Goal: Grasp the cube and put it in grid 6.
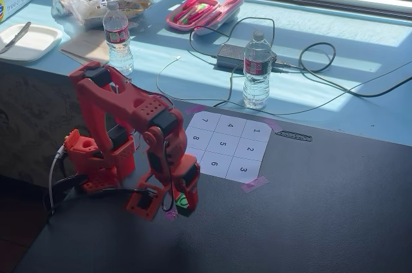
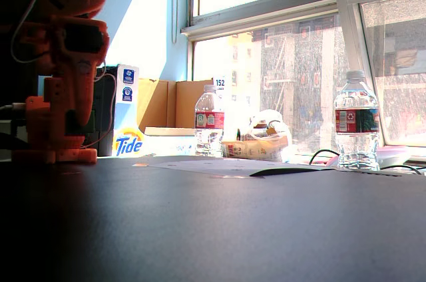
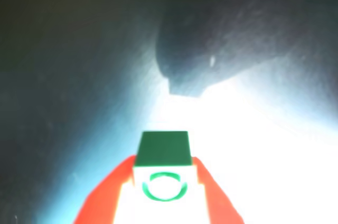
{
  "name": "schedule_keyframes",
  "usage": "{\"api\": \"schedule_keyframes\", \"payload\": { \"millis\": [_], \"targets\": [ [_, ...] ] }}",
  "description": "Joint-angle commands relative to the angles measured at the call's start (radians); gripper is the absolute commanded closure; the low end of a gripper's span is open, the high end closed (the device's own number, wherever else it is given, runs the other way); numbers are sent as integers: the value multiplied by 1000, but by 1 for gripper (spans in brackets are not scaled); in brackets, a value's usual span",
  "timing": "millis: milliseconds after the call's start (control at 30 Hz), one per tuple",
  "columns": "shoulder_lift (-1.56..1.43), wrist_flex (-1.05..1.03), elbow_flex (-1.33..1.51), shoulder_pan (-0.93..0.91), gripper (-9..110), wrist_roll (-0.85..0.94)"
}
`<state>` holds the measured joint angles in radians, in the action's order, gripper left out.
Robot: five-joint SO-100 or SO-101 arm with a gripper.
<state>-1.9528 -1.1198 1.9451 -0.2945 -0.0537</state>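
The green cube [image 1: 183, 201] sits between the fingers of my red gripper [image 1: 179, 206], low over the dark table, near the arm's base and in front of the sheet. In the wrist view the cube [image 3: 162, 152] shows a green top and a washed-out face with a green ring, gripped by the red fingers [image 3: 108, 197] of the gripper [image 3: 162, 167] on both sides. Grid 6 [image 1: 214, 164] is the near middle cell of the white numbered sheet, to the upper right of the gripper. In the other fixed view the cube is hidden; the arm [image 2: 63, 62] stands at the left.
Two water bottles [image 1: 257, 70] [image 1: 118, 38] stand behind the sheet, with a charger and cables [image 1: 235, 57], a pink case [image 1: 205, 12] and a white tray [image 1: 29, 41]. Pink tape [image 1: 254, 184] holds the sheet's corner; a scrap [image 1: 170, 215] lies under the gripper.
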Motion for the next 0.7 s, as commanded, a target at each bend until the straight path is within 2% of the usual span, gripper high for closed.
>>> {"api": "schedule_keyframes", "payload": {
  "millis": [0,367,667],
  "targets": [
    [51,-84,-172,81,101,-31],
    [199,-295,-495,339,101,-107],
    [305,-330,-581,537,101,-126]
  ]
}}
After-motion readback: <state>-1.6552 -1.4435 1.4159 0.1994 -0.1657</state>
